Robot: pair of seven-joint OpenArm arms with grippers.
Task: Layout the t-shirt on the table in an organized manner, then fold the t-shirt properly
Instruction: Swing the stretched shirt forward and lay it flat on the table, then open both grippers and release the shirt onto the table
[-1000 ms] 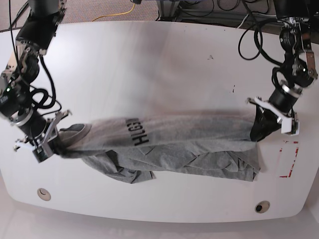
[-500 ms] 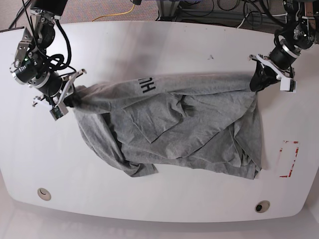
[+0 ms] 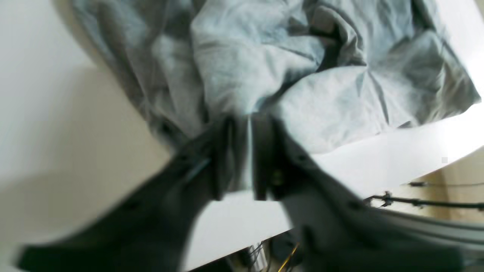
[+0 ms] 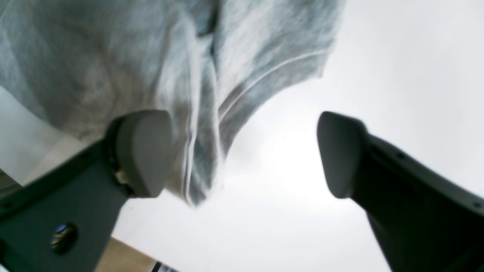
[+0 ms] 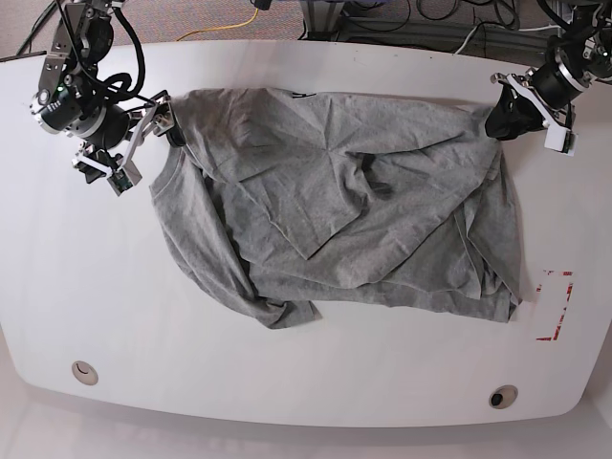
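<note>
The heather-grey t-shirt (image 5: 335,201) lies spread and wrinkled on the white table (image 5: 287,382), its lower part bunched in folds. Only a sliver of black lettering (image 5: 301,94) shows at its far edge. My left gripper (image 5: 499,122) is at the shirt's far right corner. In the left wrist view it (image 3: 247,121) is shut on a pinch of the fabric (image 3: 264,56). My right gripper (image 5: 153,124) is at the shirt's far left corner. In the right wrist view it (image 4: 242,151) is wide open, with a hemmed edge of the shirt (image 4: 113,56) beside one finger (image 4: 143,151).
A red rectangular outline (image 5: 555,306) is marked on the table right of the shirt. Two round holes (image 5: 83,372) (image 5: 502,395) sit near the front edge. Cables, one of them yellow (image 5: 229,24), lie beyond the far edge.
Both arms have moved toward the far edge and dragged the shirt with them, so it now lies spread wider. The right gripper has opened and let go of the fabric.
</note>
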